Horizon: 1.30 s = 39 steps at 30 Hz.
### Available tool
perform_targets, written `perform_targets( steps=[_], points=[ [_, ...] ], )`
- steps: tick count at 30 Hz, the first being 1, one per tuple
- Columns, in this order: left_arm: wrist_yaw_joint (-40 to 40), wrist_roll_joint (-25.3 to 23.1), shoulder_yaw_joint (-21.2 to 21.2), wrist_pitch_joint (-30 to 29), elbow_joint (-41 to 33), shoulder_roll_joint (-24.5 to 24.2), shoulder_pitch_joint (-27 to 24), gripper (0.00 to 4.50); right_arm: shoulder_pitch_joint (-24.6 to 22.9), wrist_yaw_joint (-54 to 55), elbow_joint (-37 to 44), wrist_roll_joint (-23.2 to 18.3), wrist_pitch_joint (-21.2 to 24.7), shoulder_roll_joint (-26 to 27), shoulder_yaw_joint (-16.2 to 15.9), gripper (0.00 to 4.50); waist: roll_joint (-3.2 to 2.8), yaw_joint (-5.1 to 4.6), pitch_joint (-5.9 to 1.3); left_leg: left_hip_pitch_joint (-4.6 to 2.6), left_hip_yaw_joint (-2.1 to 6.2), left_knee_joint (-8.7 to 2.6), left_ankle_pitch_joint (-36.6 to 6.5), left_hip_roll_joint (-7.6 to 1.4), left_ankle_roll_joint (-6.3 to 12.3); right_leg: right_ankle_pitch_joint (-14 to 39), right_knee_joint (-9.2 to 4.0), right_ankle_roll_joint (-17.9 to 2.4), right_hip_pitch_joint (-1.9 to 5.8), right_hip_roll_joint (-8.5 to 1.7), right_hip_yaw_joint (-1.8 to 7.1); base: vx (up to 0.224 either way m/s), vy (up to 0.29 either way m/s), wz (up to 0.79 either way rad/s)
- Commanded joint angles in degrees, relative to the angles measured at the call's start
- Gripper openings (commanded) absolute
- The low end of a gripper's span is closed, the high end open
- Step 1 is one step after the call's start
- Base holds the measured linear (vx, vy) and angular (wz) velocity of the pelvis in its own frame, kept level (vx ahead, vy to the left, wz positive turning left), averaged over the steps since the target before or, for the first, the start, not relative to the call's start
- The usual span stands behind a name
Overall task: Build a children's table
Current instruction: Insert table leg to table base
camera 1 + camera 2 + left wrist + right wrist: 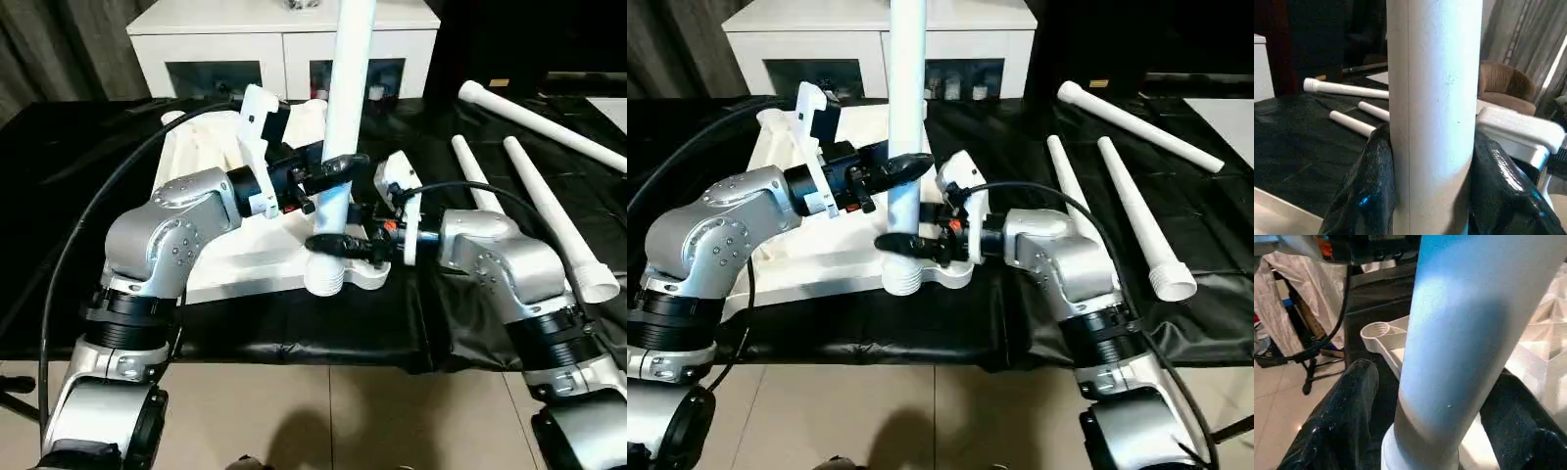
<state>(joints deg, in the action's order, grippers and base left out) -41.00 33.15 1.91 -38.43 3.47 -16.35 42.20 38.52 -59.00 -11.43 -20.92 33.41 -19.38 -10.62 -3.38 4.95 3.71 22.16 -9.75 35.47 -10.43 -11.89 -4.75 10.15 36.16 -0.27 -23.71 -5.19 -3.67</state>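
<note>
Silver forearms reached in from the near edge, and the left end effector [328, 168] pinched the upright leg [346, 98] between its 2 black fingers [1366, 191], while the right end effector [911, 244], lower on that same leg and just above its ribbed foot, stood spread with a gap showing between one finger [1347, 416] and the tube. That leg was held in the air in front of the near corner of the upturned white table top [220, 186], which lay on the black-covered desk [78, 196] directly beneath and beyond both end effectors. 3 loose legs [1132, 211] lay well apart on the far side of the right end effector, and a white cabinet [284, 39] stood beyond the left one.
</note>
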Motion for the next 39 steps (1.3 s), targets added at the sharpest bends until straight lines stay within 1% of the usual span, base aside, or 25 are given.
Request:
perform_targets(
  steps=[1, 8, 9, 10, 12, 13, 15, 18, 19, 20, 21, 22, 24, 25, 26, 27, 28, 30, 31, 32, 34, 35, 36, 37, 39],
  points=[
    [-0.38, 0.83, -1.7, -0.17, -1.0, 0.06, 0.92, 1.8, 0.19, -1.09, 1.62, -0.83, 0.72, -0.23, -0.84, 3.18, 0.4, -0.11, -4.95, -0.71, -0.17, -3.74, -7.93, -0.25, 1.42, 7.19, -3.76, -13.46, 3.6, -1.85, 1.84, 0.0, 0.0, 0.0],
    [-0.37, 2.42, -2.69, -0.93, -1.41, 0.57, 0.84, 1.8, 0.8, -0.56, 0.34, -1.14, 0.56, 0.87, 0.03, 3.18, 0.36, -0.12, -4.98, -0.68, -0.15, -3.72, -7.75, -0.25, 1.41, 7.07, -3.75, -13.46, 3.61, -1.84, 1.81, 0.0, 0.0, 0.0],
    [-0.25, 2.5, -2.66, -0.96, -1.5, 0.54, 0.76, 1.8, 0.76, -0.67, 0.41, -1.26, 0.66, 1.11, 0.12, 3.18, 0.17, -0.06, -5.01, -0.72, -0.13, -3.7, -7.85, -0.22, 1.38, 7.12, -3.73, -13.47, 3.6, -1.85, 1.79, 0.0, 0.0, 0.0],
    [-0.25, 2.5, -2.66, -0.96, -1.5, 0.54, 0.76, 1.8, 0.76, -0.67, 0.41, -1.26, 0.66, 1.11, 0.12, 2.89, 0.28, -0.1, -4.99, -0.69, -0.14, -3.72, -7.83, -0.23, 1.41, 7.01, -3.75, -13.47, 3.6, -1.82, 1.79, 0.0, 0.0, 0.0],
    [-0.38, 2.5, -2.55, -0.99, -1.4, 0.46, 0.75, 1.8, 0.7, -0.92, 0.49, -1.44, 0.84, 1.29, 0.13, 2.78, 0.29, -0.1, -5.0, -0.72, -0.11, -3.74, -8.0, -0.25, 1.39, 6.95, -3.72, -13.53, 3.62, -1.81, 1.78, 0.0, 0.0, 0.0],
    [-0.52, 2.54, -2.54, -1.05, -1.33, 0.4, 0.76, 1.8, 0.65, -1.08, 0.56, -1.47, 0.94, 1.28, 0.06, 2.69, 0.16, -0.08, -5.02, -0.74, -0.12, -3.72, -7.93, -0.25, 1.38, 6.81, -3.71, -13.55, 3.59, -1.82, 1.79, 0.0, 0.0, 0.0],
    [-0.77, 2.43, -2.62, -1.01, -1.09, 0.33, 0.84, 1.8, 0.39, -1.7, 0.87, -1.63, 1.2, 1.02, -0.15, 2.45, 0.13, -0.1, -5.01, -0.76, -0.11, -3.73, -7.91, -0.24, 1.4, 6.65, -3.73, -13.59, 3.6, -1.8, 1.76, 0.0, 0.0, 0.0],
    [-1.0, 2.27, -2.64, -0.96, -0.84, 0.28, 0.96, 1.8, 0.17, -2.02, 1.02, -1.52, 1.2, 0.71, -0.28, 2.34, 0.02, -0.09, -5.02, -0.79, -0.09, -3.74, -8.09, -0.25, 1.25, 6.55, -3.71, -13.66, 3.61, -1.78, 1.76, 0.0, 0.0, 0.0],
    [-1.17, 2.2, -2.57, -0.88, -0.66, 0.2, 1.04, 1.8, 0.02, -2.16, 1.16, -1.46, 1.21, 0.55, -0.3, 2.2, -0.06, -0.11, -5.04, -0.78, -0.08, -3.71, -8.0, -0.24, 1.24, 6.17, -3.67, -13.74, 3.65, -1.78, 1.76, 0.0, 0.0, 0.0],
    [-1.23, 2.22, -2.5, -0.83, -0.61, 0.14, 1.05, 1.8, -0.02, -2.18, 1.21, -1.47, 1.23, 0.52, -0.27, 2.02, 0.01, -0.11, -5.04, -0.76, -0.1, -3.71, -8.01, -0.22, 1.27, 6.04, -3.69, -13.74, 3.66, -1.75, 1.74, 0.0, 0.0, 0.0],
    [-1.27, 2.2, -2.44, -0.76, -0.52, 0.1, 1.08, 1.8, -0.07, -2.21, 1.27, -1.48, 1.24, 0.48, -0.27, 2.02, -0.08, -0.1, -5.04, -0.77, -0.07, -3.72, -8.06, -0.22, 1.26, 5.97, -3.66, -13.83, 3.68, -1.78, 1.74, 0.0, 0.0, 0.0],
    [-1.31, 2.17, -2.36, -0.67, -0.4, 0.05, 1.13, 1.8, -0.14, -2.25, 1.37, -1.49, 1.26, 0.41, -0.29, 1.95, 0.02, -0.09, -5.04, -0.79, -0.1, -3.71, -8.09, -0.21, 1.27, 5.92, -3.68, -13.85, 3.68, -1.75, 1.74, 0.0, 0.0, 0.0],
    [-1.38, 1.81, -2.18, -0.26, -0.25, -0.05, 1.2, 1.8, -0.21, -2.24, 1.45, -1.57, 1.25, 0.31, -0.35, 1.92, 0.01, -0.11, -5.07, -0.76, -0.08, -3.69, -8.08, -0.22, 1.29, 5.78, -3.66, -13.92, 3.72, -1.79, 1.74, 0.0, 0.0, 0.0],
    [-0.41, 0.9, -2.18, 0.45, 0.12, 0.08, 1.36, 2.15, -0.24, -2.18, 1.46, -1.53, 1.21, 0.24, -0.39, 1.91, -0.22, -0.08, -5.08, -0.77, -0.05, -3.69, -8.09, -0.22, 1.28, 5.68, -3.62, -13.97, 3.7, -1.79, 1.72, 0.0, 0.0, 0.0],
    [-0.55, 1.11, -2.2, 0.05, 0.52, 0.18, 1.53, 2.36, -0.3, -2.11, 1.51, -1.53, 1.21, 0.2, -0.38, 1.9, -0.05, -0.1, -5.08, -0.78, -0.06, -3.68, -8.14, -0.22, 1.32, 5.55, -3.7, -13.96, 3.73, -1.77, 1.72, 0.0, 0.0, 0.0],
    [-0.26, 0.72, -2.09, -0.01, 0.67, 0.08, 1.61, 2.5, -0.36, -2.03, 1.56, -1.55, 1.23, 0.2, -0.3, 1.9, -0.14, -0.12, -5.08, -0.77, -0.08, -3.66, -8.13, -0.19, 1.31, 5.53, -3.66, -14.0, 3.73, -1.75, 1.73, 0.0, 0.0, 0.0],
    [0.09, 0.79, -2.1, -0.88, 0.75, -0.01, 1.63, 2.5, -0.42, -1.82, 1.56, -1.5, 1.15, 0.23, -0.18, 1.89, -0.07, -0.13, -5.09, -0.78, -0.08, -3.67, -8.16, -0.19, 1.3, 5.52, -3.67, -13.98, 3.76, -1.75, 1.72, 0.0, 0.0, 0.0],
    [0.79, 1.39, -2.68, -2.44, 0.79, 0.0, 1.38, 2.72, -0.61, -0.83, 1.59, -1.39, 0.93, 0.45, 0.45, 1.88, -0.04, -0.12, -5.08, -0.81, -0.07, -3.68, -8.23, -0.23, 1.27, 5.52, -3.63, -14.06, 3.71, -1.73, 1.7, 0.0, 0.0, 0.0],
    [0.8, 1.39, -2.69, -2.44, 0.79, 0.0, 1.38, 2.72, -0.61, -0.83, 1.59, -1.39, 0.93, 0.45, 0.45, 1.88, -0.09, -0.11, -5.1, -0.79, -0.07, -3.67, -8.13, -0.22, 1.26, 5.37, -3.59, -14.14, 3.75, -1.77, 1.72, 0.0, 0.0, 0.0],
    [1.12, 1.96, -3.48, -2.62, 0.68, 0.2, 1.04, 2.92, -0.76, 0.12, 1.54, -1.37, 0.86, 0.71, 1.16, 1.87, 0.03, -0.11, -5.1, -0.77, -0.07, -3.66, -7.95, -0.21, 1.32, 5.13, -3.61, -14.2, 3.74, -1.74, 1.72, 0.0, 0.0, 0.0],
    [1.13, 2.29, -3.81, -2.7, 0.59, 0.27, 0.9, 3.03, -0.82, 0.48, 1.53, -1.39, 0.86, 0.78, 1.45, 1.86, 0.03, -0.1, -5.1, -0.79, -0.08, -3.67, -7.92, -0.2, 1.31, 5.34, -3.6, -14.2, 3.72, -1.75, 1.7, 0.0, 0.0, 0.0],
    [0.97, 2.64, -4.34, -2.53, 0.48, 0.18, 0.59, 3.12, -0.97, 1.57, 1.5, -1.5, 0.88, 1.05, 2.24, 1.86, 0.17, -0.11, -5.1, -0.75, -0.08, -3.67, -7.78, -0.2, 1.34, 5.33, -3.61, -14.17, 3.78, -1.76, 1.7, 0.0, 0.0, 0.0],
    [0.9, 2.66, -4.49, -2.39, 0.47, 0.14, 0.51, 3.22, -1.01, 1.93, 1.51, -1.53, 0.94, 1.14, 2.49, 1.86, 0.03, -0.09, -5.12, -0.79, -0.06, -3.68, -7.48, -0.22, 1.28, 5.31, -3.58, -14.11, 3.72, -1.79, 1.72, 0.0, 0.0, 0.0],
    [1.4, 2.55, -5.2, -1.87, 0.65, 0.07, 0.3, 3.32, -1.2, 2.4, 1.8, -1.67, 1.08, 0.99, 3.05, 1.86, 0.18, -0.11, -5.09, -0.8, -0.1, -3.67, -7.77, -0.19, 1.21, 5.67, -3.63, -14.07, 3.72, -1.74, 1.7, 0.0, 0.0, 0.0],
    [2.85, 1.46, -5.95, -0.26, 1.14, 0.0, -0.04, 3.49, -1.42, 3.22, 2.1, -1.97, 1.31, 0.79, 4.06, 1.86, 0.07, -0.07, -5.06, -0.8, -0.09, -3.69, -7.98, -0.19, 1.21, 6.1, -3.7, -13.84, 3.68, -1.76, 1.72, 0.0, 0.0, 0.0]
  ],
)
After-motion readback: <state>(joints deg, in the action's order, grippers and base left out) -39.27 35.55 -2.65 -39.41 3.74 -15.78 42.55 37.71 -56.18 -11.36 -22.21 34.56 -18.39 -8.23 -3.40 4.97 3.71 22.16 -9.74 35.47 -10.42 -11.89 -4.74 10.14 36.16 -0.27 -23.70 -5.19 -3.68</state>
